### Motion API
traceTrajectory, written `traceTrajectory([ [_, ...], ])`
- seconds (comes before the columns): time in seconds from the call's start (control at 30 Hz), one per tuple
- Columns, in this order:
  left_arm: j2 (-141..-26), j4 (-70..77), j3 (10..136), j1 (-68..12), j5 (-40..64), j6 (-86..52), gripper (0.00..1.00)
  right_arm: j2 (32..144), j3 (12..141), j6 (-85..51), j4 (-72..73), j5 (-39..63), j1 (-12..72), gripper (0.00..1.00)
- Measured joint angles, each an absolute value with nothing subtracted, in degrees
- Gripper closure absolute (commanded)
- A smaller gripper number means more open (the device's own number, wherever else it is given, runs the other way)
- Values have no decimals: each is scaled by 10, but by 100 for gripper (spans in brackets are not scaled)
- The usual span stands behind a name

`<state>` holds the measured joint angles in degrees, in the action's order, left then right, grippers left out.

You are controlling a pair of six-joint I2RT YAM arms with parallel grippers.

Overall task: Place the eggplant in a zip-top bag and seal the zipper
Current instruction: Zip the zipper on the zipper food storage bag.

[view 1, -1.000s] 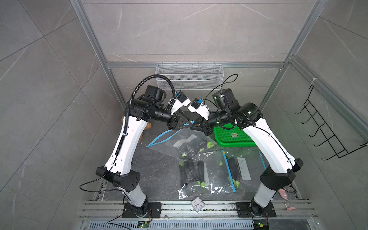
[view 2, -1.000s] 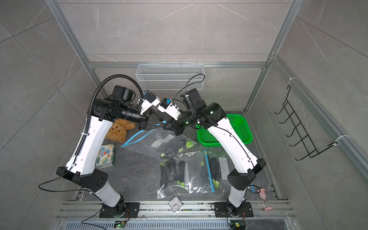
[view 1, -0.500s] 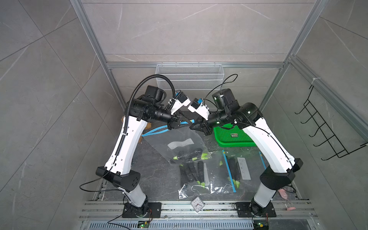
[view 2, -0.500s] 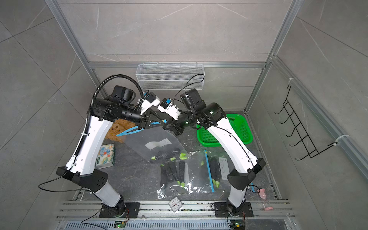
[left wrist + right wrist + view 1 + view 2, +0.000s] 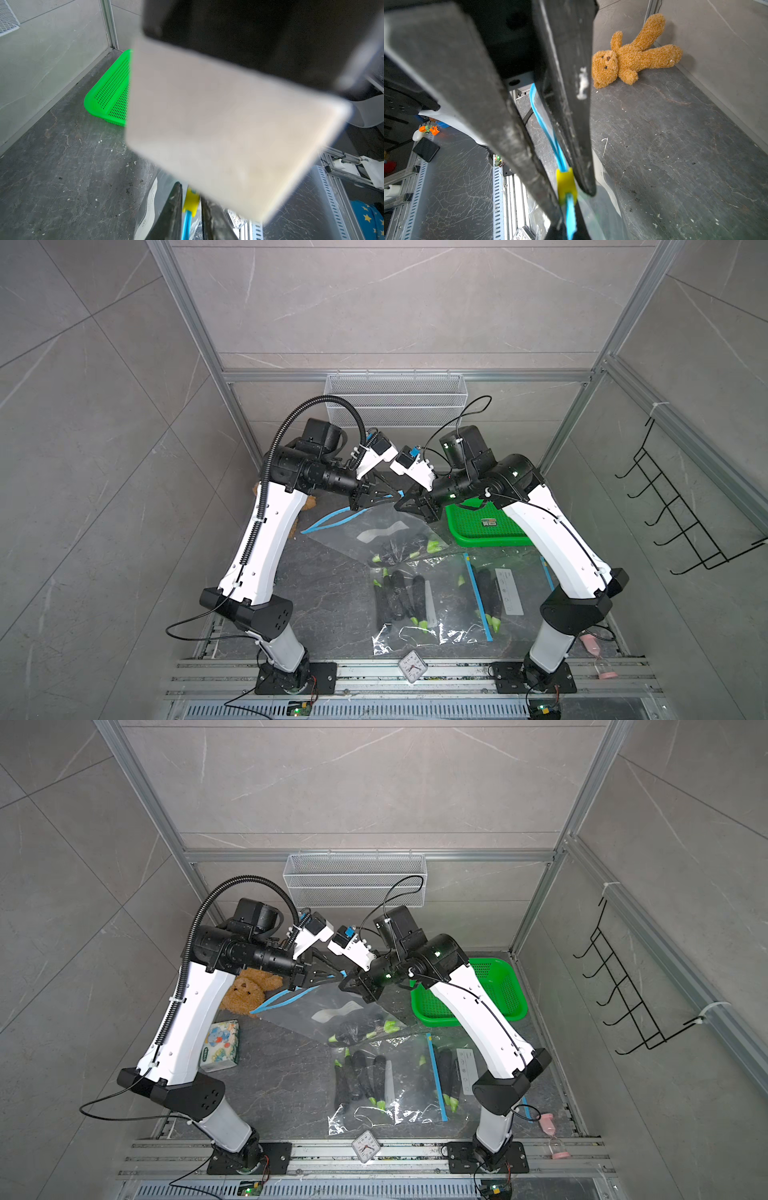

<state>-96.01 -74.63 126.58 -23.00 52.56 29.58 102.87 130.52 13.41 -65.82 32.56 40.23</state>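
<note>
Left gripper (image 5: 190, 196) is closing around yellow slider (image 5: 566, 185); right gripper (image 5: 400, 504) clamps blue zipper (image 5: 542, 122) just beside it. Eggplants (image 5: 395, 549) lie inside zip-top bag (image 5: 374, 531).

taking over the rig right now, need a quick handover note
The right gripper is shut on the bag at its zipper, beside the slider; the top edge is raised.
The left gripper fingers flank the slider with a narrow gap; grip uncertain.
Done: eggplants lie inside the held bag.
Left: the zipper gapes open; run the slider along it to seal.
</note>
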Motion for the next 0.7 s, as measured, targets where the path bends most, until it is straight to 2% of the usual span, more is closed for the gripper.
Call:
traceTrajectory([
  [0.17, -950, -750, 1263, -232, 525, 297, 92, 1029, 1305, 137, -658, 324, 402, 100],
  [0.7, -905, -741, 1211, -232, 502, 307, 94, 1028, 1300, 145, -658, 364, 384, 100],
])
